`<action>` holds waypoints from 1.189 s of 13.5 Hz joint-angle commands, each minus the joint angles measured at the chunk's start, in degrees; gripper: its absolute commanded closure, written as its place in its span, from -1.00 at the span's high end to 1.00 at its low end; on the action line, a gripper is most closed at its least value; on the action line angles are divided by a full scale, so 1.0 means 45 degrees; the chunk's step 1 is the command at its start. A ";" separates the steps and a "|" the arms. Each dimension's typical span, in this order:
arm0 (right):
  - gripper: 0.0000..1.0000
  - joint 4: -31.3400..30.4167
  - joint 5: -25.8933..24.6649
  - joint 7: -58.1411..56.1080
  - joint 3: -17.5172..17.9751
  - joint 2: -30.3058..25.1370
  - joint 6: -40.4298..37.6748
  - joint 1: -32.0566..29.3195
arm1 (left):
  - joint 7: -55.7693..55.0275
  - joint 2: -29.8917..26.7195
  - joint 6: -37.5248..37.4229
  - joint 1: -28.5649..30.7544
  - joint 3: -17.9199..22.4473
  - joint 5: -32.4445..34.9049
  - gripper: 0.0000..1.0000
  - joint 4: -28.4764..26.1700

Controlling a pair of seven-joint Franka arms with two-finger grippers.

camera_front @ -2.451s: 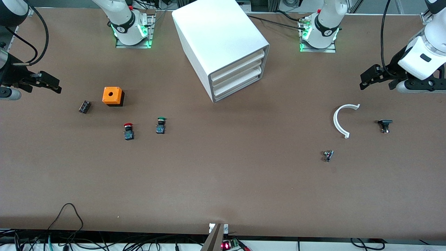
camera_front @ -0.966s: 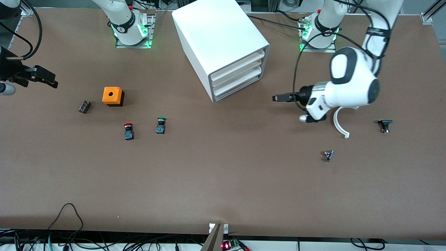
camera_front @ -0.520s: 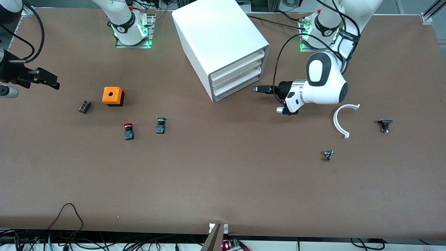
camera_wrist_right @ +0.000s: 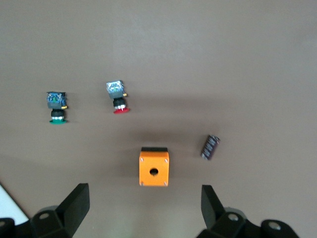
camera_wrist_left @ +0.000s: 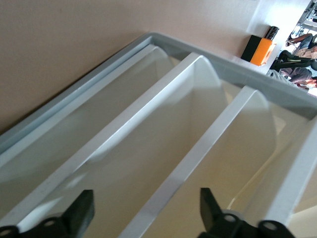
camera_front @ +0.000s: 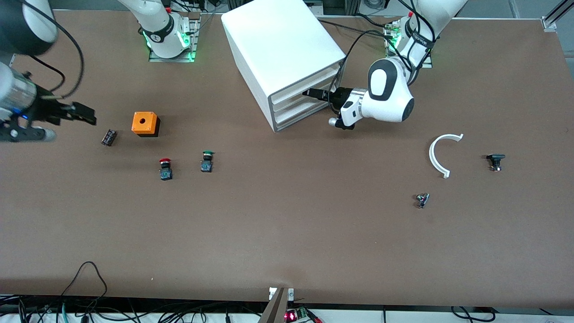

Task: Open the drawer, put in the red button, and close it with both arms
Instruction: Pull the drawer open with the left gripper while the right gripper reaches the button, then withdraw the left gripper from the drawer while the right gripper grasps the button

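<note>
Now, working across from the right arm's end: my right gripper (camera_front: 85,115) hangs spread and empty above the table beside the orange box (camera_front: 145,123). Nearer the camera than that box lies the red button (camera_front: 165,169), its green twin (camera_front: 206,161) alongside; a wrong pick is possible. My left gripper (camera_front: 312,93), fingers apart and gripping nothing, sits at the cabinet's (camera_front: 282,54) drawer (camera_front: 305,95); a poor grip might drag the cabinet. All three drawers look shut, contents unseen.

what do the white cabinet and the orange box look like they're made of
The cabinet looks like smooth, molded white plastic, its drawers slightly translucent where light shows through. The orange box also seems plastic: matte, evenly colored, with a round hole on top and a black base. Neither can be confirmed by sight alone.
</note>
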 commanded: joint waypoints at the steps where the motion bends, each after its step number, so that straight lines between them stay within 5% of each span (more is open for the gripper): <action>1: 1.00 0.0178 0.0100 0.0115 -0.0026 0.1249 0.0851 0.0238 | 0.0526 -0.0016 0.0198 -0.0054 -0.0076 -0.0404 -1.00 -0.0280; 5: 1.00 -0.0307 0.0159 0.0115 -0.0026 0.2442 0.2294 0.0841 | 0.0839 -0.0171 0.1052 0.0140 0.0080 0.0026 -1.00 -0.0163; 10: 1.00 -0.1381 0.0237 0.0115 0.0052 0.4122 0.5573 0.1098 | 0.0897 -0.0660 0.1702 0.0883 0.1523 0.0065 -1.00 0.0460; 11: 1.00 -0.1752 0.0198 0.0057 0.0207 0.4259 0.6257 0.1098 | 0.0917 -0.0699 0.1721 0.0980 0.1603 0.0065 0.27 0.0501; 12: 1.00 -0.2065 0.0101 -0.0137 0.0344 0.4377 0.6708 0.1098 | 0.0898 -0.0854 0.1721 0.1097 0.1623 0.0065 0.99 0.0578; 16: 1.00 -0.2302 0.0080 -0.0119 0.0814 0.5021 0.7278 0.1176 | 0.0820 -0.1712 0.1721 0.1604 0.2091 0.0259 1.00 0.1066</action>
